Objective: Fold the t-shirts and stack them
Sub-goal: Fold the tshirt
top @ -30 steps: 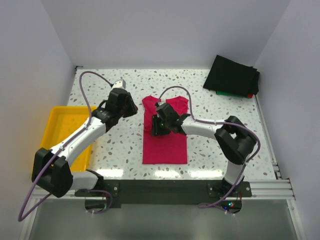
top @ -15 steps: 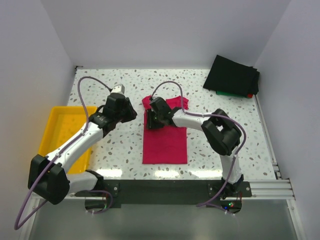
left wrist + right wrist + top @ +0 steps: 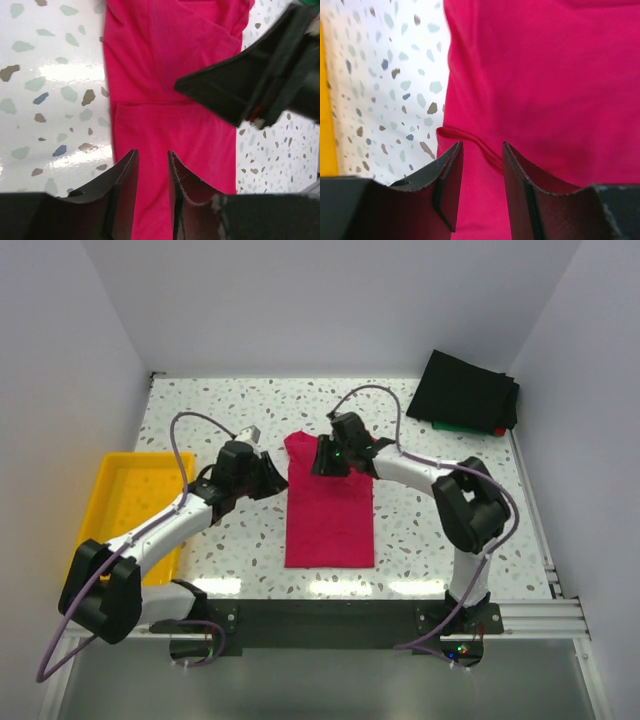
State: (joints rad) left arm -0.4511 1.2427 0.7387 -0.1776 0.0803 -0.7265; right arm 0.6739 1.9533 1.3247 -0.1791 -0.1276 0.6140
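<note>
The crimson-pink t-shirt (image 3: 330, 520) lies mid-worktop (image 3: 420, 530) as a narrow strip running 12 to 6 o'clock, with the dark stack (image 3: 468, 390) well apart at 2 o'clock. The jaws of the left arm (image 3: 180, 515) hang at its 10 o'clock edge and those of the right arm (image 3: 420, 475) over its 12 o'clock end, both slightly spread and pinching nothing. Catching only the top layer could pull the tucked sleeve open, and the close jaws might collide; no writing is legible.
</note>
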